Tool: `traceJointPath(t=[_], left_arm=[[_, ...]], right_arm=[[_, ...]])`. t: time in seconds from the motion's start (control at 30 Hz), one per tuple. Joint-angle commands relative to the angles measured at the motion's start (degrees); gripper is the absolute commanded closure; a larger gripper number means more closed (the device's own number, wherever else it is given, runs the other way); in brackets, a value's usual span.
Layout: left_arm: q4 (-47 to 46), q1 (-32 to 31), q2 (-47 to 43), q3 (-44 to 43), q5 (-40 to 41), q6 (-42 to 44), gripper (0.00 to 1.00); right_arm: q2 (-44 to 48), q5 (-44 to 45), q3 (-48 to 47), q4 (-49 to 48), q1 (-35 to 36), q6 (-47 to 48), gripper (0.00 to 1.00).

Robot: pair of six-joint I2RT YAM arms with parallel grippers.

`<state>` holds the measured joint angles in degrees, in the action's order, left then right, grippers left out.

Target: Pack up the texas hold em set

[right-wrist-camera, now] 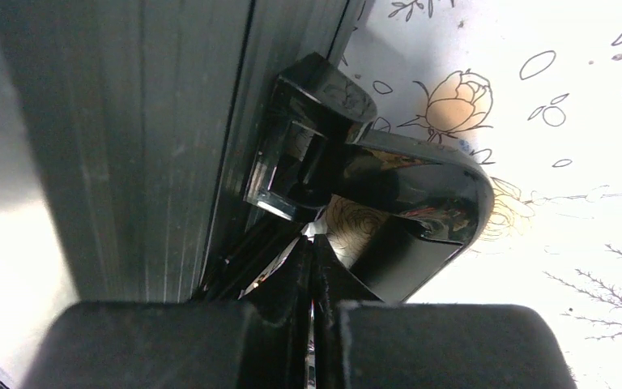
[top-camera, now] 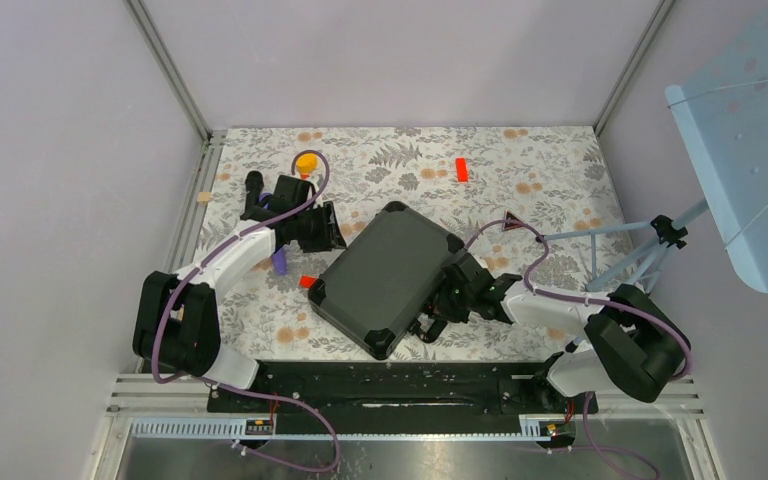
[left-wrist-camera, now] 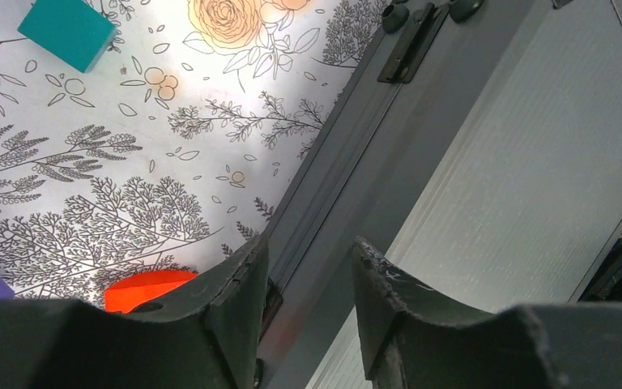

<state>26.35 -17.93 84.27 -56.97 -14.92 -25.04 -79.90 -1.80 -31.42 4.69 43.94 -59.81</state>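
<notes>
Down at the right wrist, the right jaws are shut tight, fingers (right-wrist-camera: 290, 279) pressed flat together with nothing between them that I can see. Their tips sit right under the glossy black handle (right-wrist-camera: 409, 203), close to where it mounts on the side of the case (top-camera: 390, 275). Can't tell if they're actually touching it, the view is way too dark and cramped.

The left jaws stand partly apart. The fingers (left-wrist-camera: 235, 308) are on either side of the case's long edge on its far-left side, between the corners, and the seam where the dark side wall meets the ribbed lid runs up through the gap. They don't look clamped on anything. A small black metal fitting (left-wrist-camera: 409, 40) sits further up that side wall.

The case is closed and lies flat in the middle of the tabletop (top-camera: 560, 170), turned diagonally, with one arm on each side of it.

Loose stuff around it:
- an orange-red block (left-wrist-camera: 146, 289) just beside the case's left edge, right by the left fingers
- a purple thing (top-camera: 279, 262) partly under the left arm
- a teal block (left-wrist-camera: 69, 31) further out on the floral cloth
- a yellow-orange piece (top-camera: 306, 160) and a red block (top-camera: 462, 169) near the far edge, well apart from the case
</notes>
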Motion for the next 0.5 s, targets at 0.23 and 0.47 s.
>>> traceJointPath(t=[0.23, 0.47], left_arm=[[-0.86, -0.24, -0.70, -0.65, -3.76, 0.51, 0.58], [-0.86, -0.26, -1.57, -0.37, -3.08, 0.52, 0.58]], right_arm=[[7.61, 13.14, 5.78, -8.92, 0.40, 2.49, 1.00], [19.42, 14.75, 8.13, -7.09, 0.43, 5.09, 1.00]])
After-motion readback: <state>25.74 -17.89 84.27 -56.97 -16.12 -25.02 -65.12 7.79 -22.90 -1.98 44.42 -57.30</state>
